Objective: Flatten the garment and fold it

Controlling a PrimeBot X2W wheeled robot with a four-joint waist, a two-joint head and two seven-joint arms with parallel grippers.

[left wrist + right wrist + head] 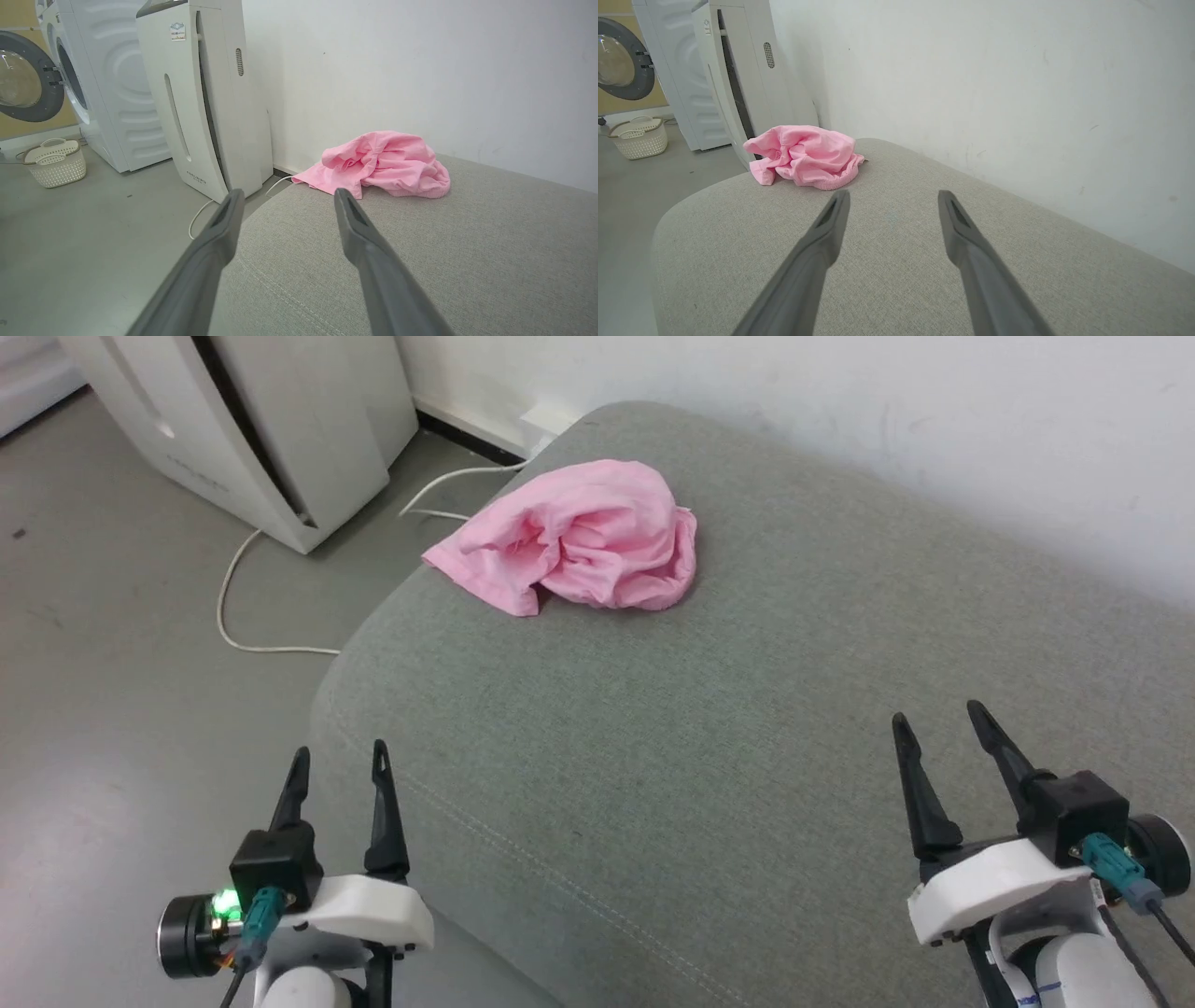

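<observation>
While the garment point(583, 537) lies crumpled apart, left fingers point(383, 812) and right fingers point(915, 789) gape empty.

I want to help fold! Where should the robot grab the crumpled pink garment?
Probably the flat flap on the left of the pink garment, approached from the left: it lies thin and loose on the grey cushion, while the rest is bunched.
</observation>
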